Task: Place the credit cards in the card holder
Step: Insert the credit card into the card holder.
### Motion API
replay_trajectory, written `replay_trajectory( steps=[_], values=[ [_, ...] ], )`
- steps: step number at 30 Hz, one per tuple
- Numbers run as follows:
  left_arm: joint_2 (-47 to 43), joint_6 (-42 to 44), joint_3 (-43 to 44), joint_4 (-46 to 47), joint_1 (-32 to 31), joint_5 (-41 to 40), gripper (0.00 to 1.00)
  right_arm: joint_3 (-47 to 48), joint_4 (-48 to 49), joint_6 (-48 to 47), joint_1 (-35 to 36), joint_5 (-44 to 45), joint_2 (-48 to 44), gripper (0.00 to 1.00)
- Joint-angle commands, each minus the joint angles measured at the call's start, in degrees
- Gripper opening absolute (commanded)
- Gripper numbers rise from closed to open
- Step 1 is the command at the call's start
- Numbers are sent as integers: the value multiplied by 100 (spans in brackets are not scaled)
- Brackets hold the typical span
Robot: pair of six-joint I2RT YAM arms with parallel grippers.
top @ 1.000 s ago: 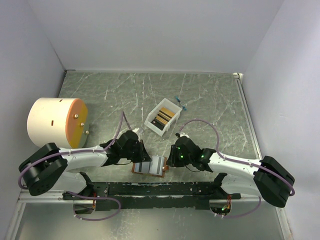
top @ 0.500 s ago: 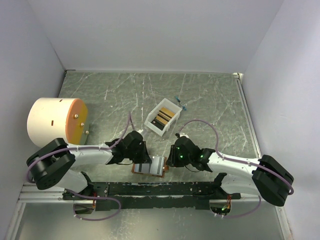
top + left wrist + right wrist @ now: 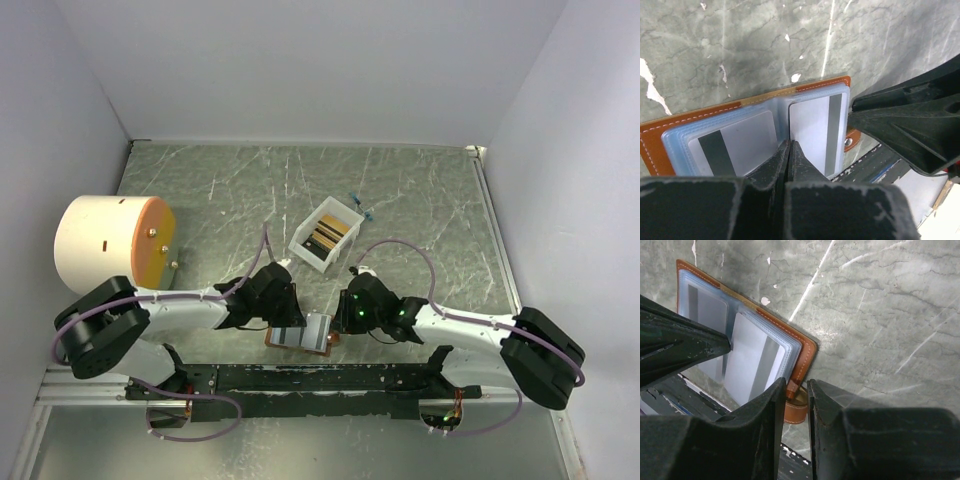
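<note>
The card holder (image 3: 300,335) lies open near the table's front edge, brown leather with blue-grey pockets (image 3: 810,97). Two pale credit cards with dark stripes sit in its facing pockets (image 3: 742,142) (image 3: 812,130). My left gripper (image 3: 789,143) is shut with nothing between its fingers, tips resting on the holder's fold. My right gripper (image 3: 796,389) is shut on the holder's brown snap tab (image 3: 796,405) at its right edge. More credit cards (image 3: 328,236), dark and gold, stand in a white box (image 3: 308,250) farther back.
A large cream cylinder (image 3: 105,243) with an orange face lies at the left. Small blue bits (image 3: 362,207) lie behind the white box. The arms' black base rail (image 3: 300,380) runs just in front of the holder. Walls close in the table on three sides.
My left gripper has stayed shut and shifted slightly right onto the holder's fold. The right gripper has stayed on the tab.
</note>
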Motion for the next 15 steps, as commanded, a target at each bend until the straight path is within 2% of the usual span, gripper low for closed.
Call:
replay_trajectory(
  steps=[1, 5, 9, 15],
  values=[
    [-202, -185, -36, 353, -56, 179, 7, -147, 318, 94, 57, 64, 81, 24],
    [-195, -193, 3, 283, -55, 191, 7, -170, 394, 90, 72, 64, 102, 24],
    [-531, -104, 101, -29, -57, -97, 23, 45, 31, -283, 73, 297, -81, 25],
    [-1010, 162, 237, -925, 124, -544, 44, 369, -386, -1230, 103, 182, -428, 30]
  ],
)
